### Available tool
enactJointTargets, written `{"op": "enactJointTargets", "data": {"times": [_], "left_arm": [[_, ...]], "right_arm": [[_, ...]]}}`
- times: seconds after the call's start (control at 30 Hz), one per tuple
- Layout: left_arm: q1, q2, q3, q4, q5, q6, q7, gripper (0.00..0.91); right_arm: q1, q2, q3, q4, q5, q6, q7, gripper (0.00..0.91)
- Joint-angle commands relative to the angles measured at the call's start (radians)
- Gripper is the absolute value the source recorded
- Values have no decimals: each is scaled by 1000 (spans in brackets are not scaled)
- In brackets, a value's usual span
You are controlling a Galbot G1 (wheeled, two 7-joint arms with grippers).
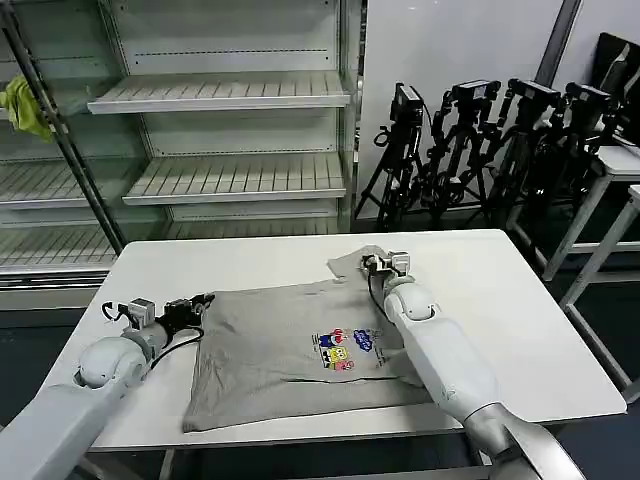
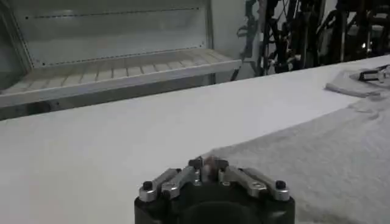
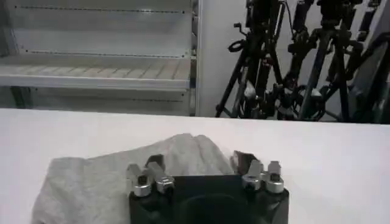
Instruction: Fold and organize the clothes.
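Grey T-shirt (image 1: pixel 290 350) lies spread on the white table (image 1: pixel 520 300), roughly centre and toward the front edge, cartoon print (image 1: pixel 345 350) facing up and toward the robot's right side. The cloth is mostly flat, with the far right corner bunched up into a small hump. Left gripper (image 1: pixel 203 302) sits low over the table at the shirt's left edge, fingers drawn together and pinching the fabric edge; in the left wrist view the left gripper (image 2: pixel 207 165) shows its tips meeting right where the grey cloth (image 2: pixel 317 158) starts, bare table (image 2: pixel 91 152) beyond it. Right gripper (image 1: pixel 372 264) is at the far right corner of the shirt, on the bunched sleeve part. In the right wrist view the right gripper (image 3: pixel 201 173) has its fingers spread wide with the raised fold of cloth (image 3: pixel 122 176) lying between and under them, not clamped as far as can be seen. Background: metal shelving (image 1: pixel 220 95) behind the table (a yellow-green cloth (image 1: pixel 25 105) hangs on it at the left) and a cluster of black tripods (image 1: pixel 480 140) to the right rear.
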Motion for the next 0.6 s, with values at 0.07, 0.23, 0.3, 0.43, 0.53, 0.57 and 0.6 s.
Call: {"op": "enactJointTargets", "data": {"times": [0.07, 0.23, 0.3, 0.43, 0.53, 0.57, 0.6], "left_arm": [[4, 1, -2, 0, 1, -1, 1, 60], [12, 0, -7, 0, 5, -4, 6, 50], [14, 0, -9, 0, 7, -5, 7, 50], [18, 2, -12, -2, 11, -6, 10, 40], [21, 4, -15, -5, 12, -5, 11, 40], [22, 5, -15, -6, 12, -5, 11, 40], [23, 5, -16, -7, 11, -5, 12, 40]], "right_arm": [[-5, -2, -2, 4, -7, -3, -1, 0], [-9, -5, -6, 10, -12, 1, -1, 0], [-9, -6, -8, 12, -13, 2, -1, 0], [-11, -8, -9, 17, -14, 6, -1, 0], [-14, -13, -12, 25, -14, 10, 0, 0], [-15, -15, -14, 28, -14, 11, 0, 0], [-17, -16, -13, 33, -16, 15, 1, 0]]}}
